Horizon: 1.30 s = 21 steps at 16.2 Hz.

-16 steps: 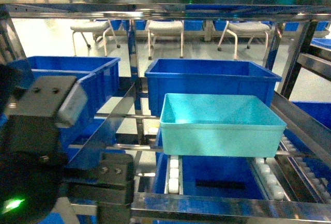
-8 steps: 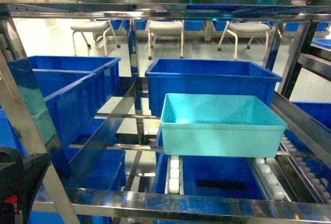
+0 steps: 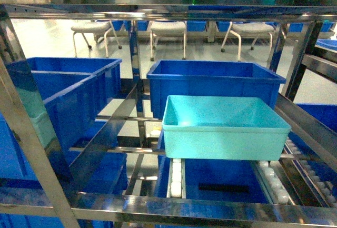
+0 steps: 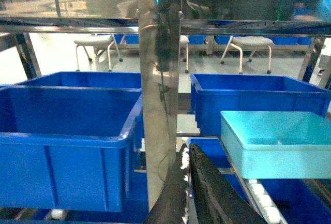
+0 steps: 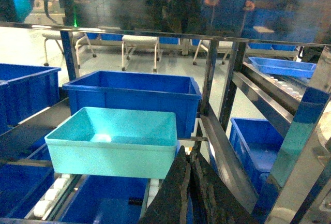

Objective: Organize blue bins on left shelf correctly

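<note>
A light turquoise blue bin [image 3: 226, 125] sits empty on the roller track [image 3: 176, 178] of the steel shelf [image 3: 210, 209], right of centre. A dark blue bin [image 3: 213, 83] stands directly behind it. Two more dark blue bins [image 3: 68, 88] fill the left bay. Neither gripper shows in the head view. My left gripper [image 4: 187, 149] is shut and empty, hanging in front of the shelf beside a steel post [image 4: 158, 105], left of the turquoise bin [image 4: 279, 141]. My right gripper [image 5: 190, 154] is shut and empty too, just off the turquoise bin's [image 5: 116, 144] near right corner.
Slanted steel posts [image 3: 31, 149] and rails [image 3: 305, 122] frame each bay. Another dark blue bin [image 5: 256, 141] sits in the bay to the right, and one lies below the turquoise bin [image 3: 221, 180]. Chairs [image 3: 168, 28] stand on the floor beyond the shelf.
The left arm, which filled the lower left of the head view a second ago, has dropped out of that view. The bins have not moved.
</note>
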Available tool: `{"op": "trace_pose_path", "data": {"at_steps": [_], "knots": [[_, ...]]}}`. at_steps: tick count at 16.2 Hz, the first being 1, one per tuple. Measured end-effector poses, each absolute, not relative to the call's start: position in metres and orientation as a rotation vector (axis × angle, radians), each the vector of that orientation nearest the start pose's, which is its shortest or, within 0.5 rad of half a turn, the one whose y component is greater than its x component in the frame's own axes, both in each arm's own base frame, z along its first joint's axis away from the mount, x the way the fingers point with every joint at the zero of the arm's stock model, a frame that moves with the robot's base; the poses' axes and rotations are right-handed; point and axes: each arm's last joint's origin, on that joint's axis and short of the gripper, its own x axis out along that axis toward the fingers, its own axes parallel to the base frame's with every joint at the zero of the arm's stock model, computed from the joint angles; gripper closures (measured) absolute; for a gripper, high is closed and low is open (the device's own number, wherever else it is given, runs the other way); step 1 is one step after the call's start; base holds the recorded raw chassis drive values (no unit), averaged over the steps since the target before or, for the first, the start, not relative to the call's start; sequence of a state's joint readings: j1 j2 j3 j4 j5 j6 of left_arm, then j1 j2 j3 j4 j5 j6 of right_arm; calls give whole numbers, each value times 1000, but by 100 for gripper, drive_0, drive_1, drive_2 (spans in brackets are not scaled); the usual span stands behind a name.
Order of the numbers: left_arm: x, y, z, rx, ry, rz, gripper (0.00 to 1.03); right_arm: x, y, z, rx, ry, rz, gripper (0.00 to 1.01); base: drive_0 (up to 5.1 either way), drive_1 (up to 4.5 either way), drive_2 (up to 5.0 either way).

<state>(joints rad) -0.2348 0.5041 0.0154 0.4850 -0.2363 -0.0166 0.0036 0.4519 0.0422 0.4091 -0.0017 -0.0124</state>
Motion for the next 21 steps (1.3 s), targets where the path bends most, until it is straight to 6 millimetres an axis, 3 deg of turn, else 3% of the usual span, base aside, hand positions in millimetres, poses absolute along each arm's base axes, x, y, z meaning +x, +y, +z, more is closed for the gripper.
{"op": "trace_pose_path", "data": {"at_steps": [7, 10, 11, 21], "knots": [[113, 1, 171, -15, -13, 22, 101, 115, 0, 171, -11, -16, 2, 99, 0, 0, 0], [108, 0, 171, -15, -15, -2, 101, 109, 0, 171, -11, -16, 2, 99, 0, 0, 0], [97, 0, 170, -15, -20, -3, 101, 99, 0, 165, -11, 21, 3, 99, 0, 0, 0], [97, 0, 168, -15, -1, -2, 101, 97, 0, 167, -11, -5, 1, 99, 0, 0, 0]]}}
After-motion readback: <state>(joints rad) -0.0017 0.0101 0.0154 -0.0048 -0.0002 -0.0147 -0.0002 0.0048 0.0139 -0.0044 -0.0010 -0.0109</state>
